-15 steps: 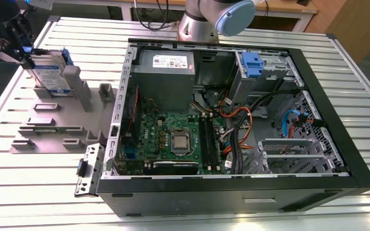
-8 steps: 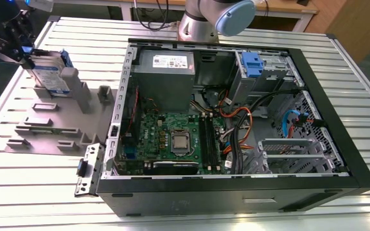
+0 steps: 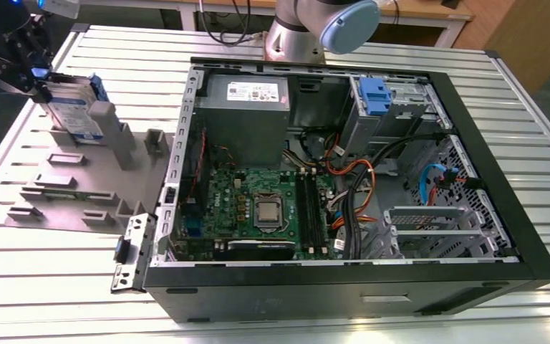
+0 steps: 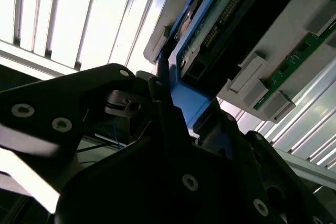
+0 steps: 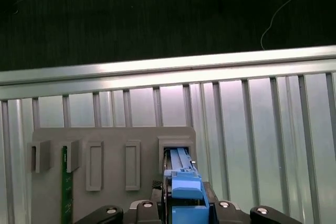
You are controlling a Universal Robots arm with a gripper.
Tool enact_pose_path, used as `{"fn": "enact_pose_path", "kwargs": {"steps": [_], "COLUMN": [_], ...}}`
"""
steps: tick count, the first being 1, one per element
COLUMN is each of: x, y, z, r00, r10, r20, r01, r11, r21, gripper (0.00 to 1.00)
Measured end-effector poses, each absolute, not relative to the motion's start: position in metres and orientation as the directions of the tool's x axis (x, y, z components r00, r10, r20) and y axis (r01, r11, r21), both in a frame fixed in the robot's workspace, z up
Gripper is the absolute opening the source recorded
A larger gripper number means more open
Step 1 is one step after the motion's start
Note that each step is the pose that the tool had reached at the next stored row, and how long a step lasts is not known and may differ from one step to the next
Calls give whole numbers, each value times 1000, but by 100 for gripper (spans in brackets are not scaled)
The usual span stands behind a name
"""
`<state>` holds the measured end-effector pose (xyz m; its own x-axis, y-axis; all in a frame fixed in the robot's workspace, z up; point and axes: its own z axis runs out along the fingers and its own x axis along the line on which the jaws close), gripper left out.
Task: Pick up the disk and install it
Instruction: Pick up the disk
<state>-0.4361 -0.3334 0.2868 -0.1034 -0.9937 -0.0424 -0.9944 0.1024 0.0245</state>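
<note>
The disk stands on edge at the far end of the grey holder plate, at the exterior view's left; I see its silver face, blue-and-white label and blue carrier frame. My gripper comes down on its upper end from the left and looks shut on it. In the first wrist view the blue frame of the disk sits between the gripper fingers, above a slot in the plate. The second wrist view shows the disk from its circuit-board side with the gripper on its blue edge. Whether the disk still rests in its slot I cannot tell.
The open computer case lies at the exterior view's right, with a blue clip in its far drive bay, a grey power supply, the motherboard and loose cables. A green memory stick stands in the plate. The table is ribbed metal.
</note>
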Motion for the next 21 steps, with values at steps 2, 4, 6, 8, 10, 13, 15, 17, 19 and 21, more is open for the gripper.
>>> {"fn": "enact_pose_path", "kwargs": {"steps": [2, 4, 6, 8, 10, 13, 15, 17, 19, 21], "x": [-436, -436, -436, -436, -436, -436, -436, -436, -436, -436], "y": [-333, -333, -333, -333, -333, -333, -333, -333, -333, -333], "z": [287, 287, 287, 287, 287, 288, 289, 289, 289, 289], "r00": [-105, -107, -108, -110, -111, -111, -111, -111, -108, -85], "r10": [-994, -993, -993, -993, -993, -993, -993, -993, -993, -995], "r20": [-42, -42, -42, -42, -42, -42, -42, -42, -42, -42], "r01": [-994, -994, -994, -994, -994, -994, -994, -994, -994, -996], "r11": [104, 106, 107, 109, 110, 110, 110, 110, 108, 84], "r21": [25, 25, 25, 25, 25, 25, 25, 25, 25, 25], "gripper": [44, 50, 50, 50, 50, 50, 50, 50, 50, 50]}}
